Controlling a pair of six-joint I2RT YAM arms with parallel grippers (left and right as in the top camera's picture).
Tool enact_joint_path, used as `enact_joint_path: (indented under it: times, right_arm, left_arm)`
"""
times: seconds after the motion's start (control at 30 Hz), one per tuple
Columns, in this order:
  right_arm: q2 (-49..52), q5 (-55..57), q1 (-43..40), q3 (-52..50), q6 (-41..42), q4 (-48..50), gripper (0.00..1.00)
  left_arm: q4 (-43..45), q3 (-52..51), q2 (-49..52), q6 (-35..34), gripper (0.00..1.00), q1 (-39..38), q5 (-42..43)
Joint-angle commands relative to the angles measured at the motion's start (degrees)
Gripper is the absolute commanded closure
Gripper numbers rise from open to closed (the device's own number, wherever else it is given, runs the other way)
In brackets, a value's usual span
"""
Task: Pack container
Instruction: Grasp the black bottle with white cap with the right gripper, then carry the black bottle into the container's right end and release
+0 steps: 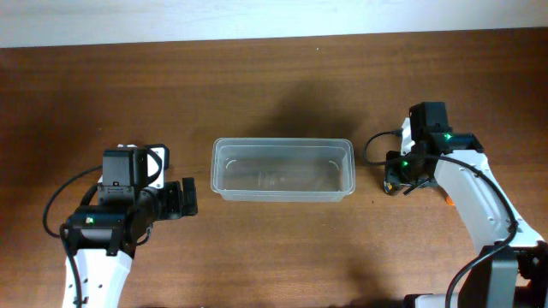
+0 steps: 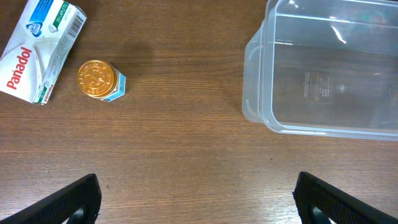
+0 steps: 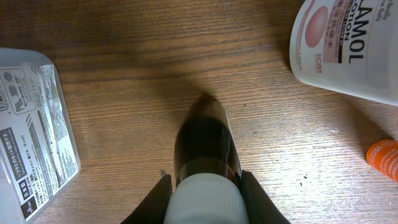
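The clear plastic container (image 1: 282,169) sits mid-table, with nothing in it; its corner shows in the left wrist view (image 2: 323,68) and its labelled edge in the right wrist view (image 3: 31,130). My right gripper (image 1: 396,180) is just right of the container, shut on a dark brown bottle with a white cap (image 3: 205,162) that stands on the table. My left gripper (image 2: 198,202) is open and empty, left of the container. A white Panadol box (image 2: 37,53) and a small gold-capped bottle (image 2: 98,81) lie beyond it.
A white lotion bottle (image 3: 348,43) lies to the right of the brown bottle, and an orange object (image 3: 384,158) lies near it. The table's far edge runs along the top of the overhead view.
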Motion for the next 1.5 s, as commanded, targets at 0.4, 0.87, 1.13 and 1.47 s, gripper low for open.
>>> enact_joint_path:
  times: [0.4, 0.87, 1.13, 1.47]
  right_arm:
    - [-1.86, -2.49, 0.33, 3.61, 0.26, -1.33, 0.83]
    - [-12.22, -4.70, 12.70, 23.39, 2.73, -16.94, 0.83]
    - [-3.76, -3.39, 19.98, 23.39, 5.84, -14.10, 0.84]
    - [9.53, -2.10, 20.61, 23.39, 8.48, -10.84, 0.88]
  left_arm:
    - [-0.11, 1.20, 0.04, -0.11, 0.01, -0.22, 1.05]
    - [-0.09, 1.20, 0.04, -0.13, 0.01, -0.22, 1.05]
    - [-0.48, 1.20, 0.04, -0.13, 0.01, -0.22, 1.05]
    - [-0.94, 1.20, 0.04, -0.11, 0.01, -0.22, 1.05]
